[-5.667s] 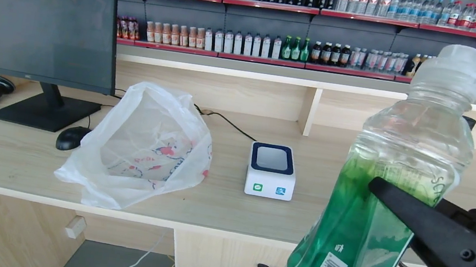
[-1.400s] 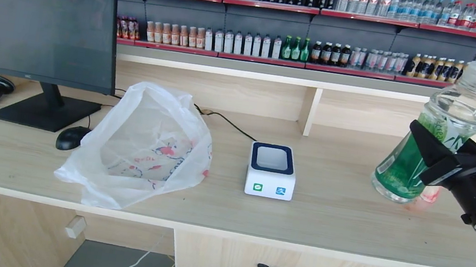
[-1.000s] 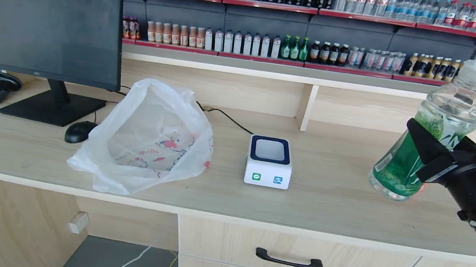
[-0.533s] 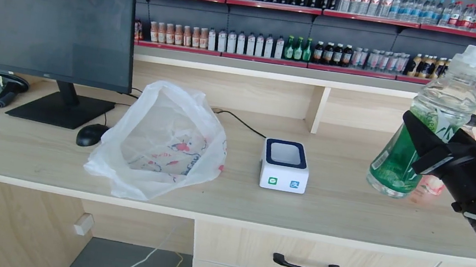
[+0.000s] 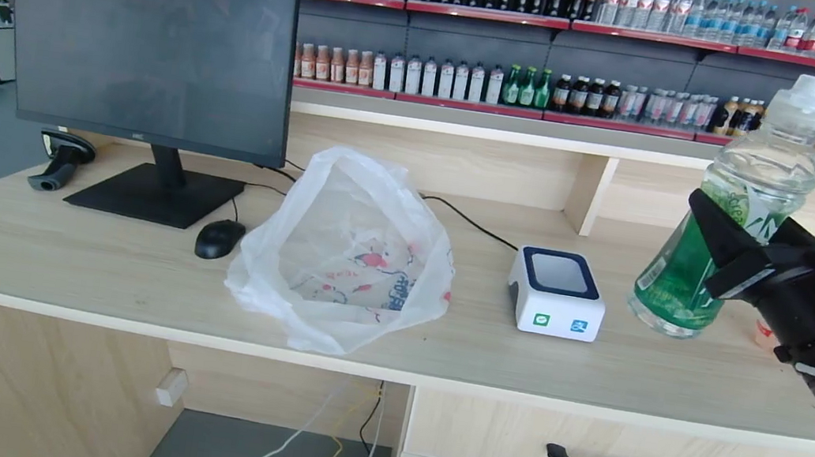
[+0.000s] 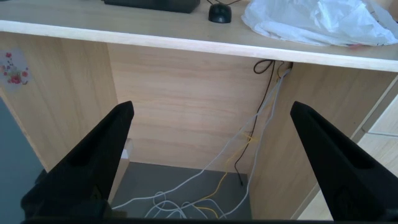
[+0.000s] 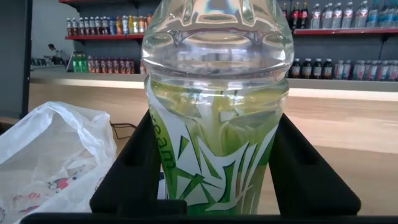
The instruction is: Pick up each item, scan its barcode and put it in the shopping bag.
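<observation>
My right tool [image 5: 703, 236] grips the green-label bottle [image 5: 763, 163], fingers closed to its width around the midsection. The bottle is slightly tilted over the bench [image 5: 91, 264], at 3 o'clock from the scanner [image 5: 556, 293]. Shopping bag [image 5: 348, 252] lies at scanner's 9 o'clock. Left tool [image 6: 212, 115] spread wide, empty, below the bench edge.

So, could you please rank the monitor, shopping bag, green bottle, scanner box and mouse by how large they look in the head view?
1. monitor
2. shopping bag
3. green bottle (maybe nearer the camera, so its place against the bag is unsure)
4. scanner box
5. mouse
</observation>
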Controlling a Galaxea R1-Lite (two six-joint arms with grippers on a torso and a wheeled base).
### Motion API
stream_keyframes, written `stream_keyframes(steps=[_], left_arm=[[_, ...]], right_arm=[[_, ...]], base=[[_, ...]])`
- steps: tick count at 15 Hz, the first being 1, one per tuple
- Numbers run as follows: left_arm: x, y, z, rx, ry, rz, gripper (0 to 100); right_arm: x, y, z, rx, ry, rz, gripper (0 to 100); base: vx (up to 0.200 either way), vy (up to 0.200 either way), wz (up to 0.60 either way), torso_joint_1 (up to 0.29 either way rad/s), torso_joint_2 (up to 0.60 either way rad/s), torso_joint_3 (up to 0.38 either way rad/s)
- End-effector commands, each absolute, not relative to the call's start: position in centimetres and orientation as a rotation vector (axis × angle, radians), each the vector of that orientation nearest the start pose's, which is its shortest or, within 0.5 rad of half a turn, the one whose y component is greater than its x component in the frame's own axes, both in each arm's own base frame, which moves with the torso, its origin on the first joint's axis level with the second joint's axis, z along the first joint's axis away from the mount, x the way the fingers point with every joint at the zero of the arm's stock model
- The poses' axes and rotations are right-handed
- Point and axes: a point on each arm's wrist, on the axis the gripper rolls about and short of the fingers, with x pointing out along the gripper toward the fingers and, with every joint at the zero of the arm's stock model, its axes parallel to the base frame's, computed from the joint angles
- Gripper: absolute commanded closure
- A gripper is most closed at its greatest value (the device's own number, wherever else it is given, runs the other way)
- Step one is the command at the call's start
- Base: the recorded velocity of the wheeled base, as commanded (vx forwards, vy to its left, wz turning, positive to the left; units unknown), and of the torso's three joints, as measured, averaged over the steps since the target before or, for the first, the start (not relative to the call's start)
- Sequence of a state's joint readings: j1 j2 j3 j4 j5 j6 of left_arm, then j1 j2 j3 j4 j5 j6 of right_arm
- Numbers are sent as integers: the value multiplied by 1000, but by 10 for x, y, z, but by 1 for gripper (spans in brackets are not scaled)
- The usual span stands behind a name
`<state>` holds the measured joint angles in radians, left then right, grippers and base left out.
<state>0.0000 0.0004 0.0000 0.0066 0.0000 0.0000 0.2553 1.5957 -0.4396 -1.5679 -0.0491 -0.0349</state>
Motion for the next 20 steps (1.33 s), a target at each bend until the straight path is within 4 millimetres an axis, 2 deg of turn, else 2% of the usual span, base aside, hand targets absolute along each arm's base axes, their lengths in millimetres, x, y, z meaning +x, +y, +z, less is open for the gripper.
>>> stream_keyframes(steps=[1, 5, 8, 10, 11, 12, 13, 14, 17, 20], left_arm=[[-23, 0, 75, 2, 6, 0, 0], [-23, 0, 75, 3, 8, 0, 0], [-23, 0, 75, 2, 6, 0, 0], [-23, 0, 75, 2, 8, 0, 0], [-23, 0, 75, 2, 8, 0, 0], [-23, 0, 75, 2, 8, 0, 0], [-23, 0, 75, 3, 8, 0, 0], [-23, 0, 75, 2, 8, 0, 0], [-23, 0, 75, 0, 6, 0, 0], [-23, 0, 75, -2, 6, 0, 0]], right_arm=[[235, 60, 212, 30, -415, 193, 100], [245, 62, 209, -17, -411, 222, 100], [243, 67, 205, -159, -416, 241, 100], [249, 70, 214, -276, -470, 214, 100], [254, 79, 213, -304, -478, 231, 100], [254, 79, 213, -304, -478, 231, 100], [262, 94, 214, -349, -501, 258, 100], [261, 102, 213, -371, -509, 277, 100], [263, 114, 212, -424, -527, 295, 100], [277, 124, 222, -492, -627, 362, 100]], base=[[0, 0, 0, 0, 0, 0], [0, 0, 0, 0, 0, 0], [0, 0, 0, 0, 0, 0], [0, 0, 0, 0, 0, 0], [0, 0, 0, 0, 0, 0], [0, 0, 0, 0, 0, 0], [0, 0, 0, 0, 0, 0], [0, 0, 0, 0, 0, 0], [0, 0, 0, 0, 0, 0], [0, 0, 0, 0, 0, 0]])
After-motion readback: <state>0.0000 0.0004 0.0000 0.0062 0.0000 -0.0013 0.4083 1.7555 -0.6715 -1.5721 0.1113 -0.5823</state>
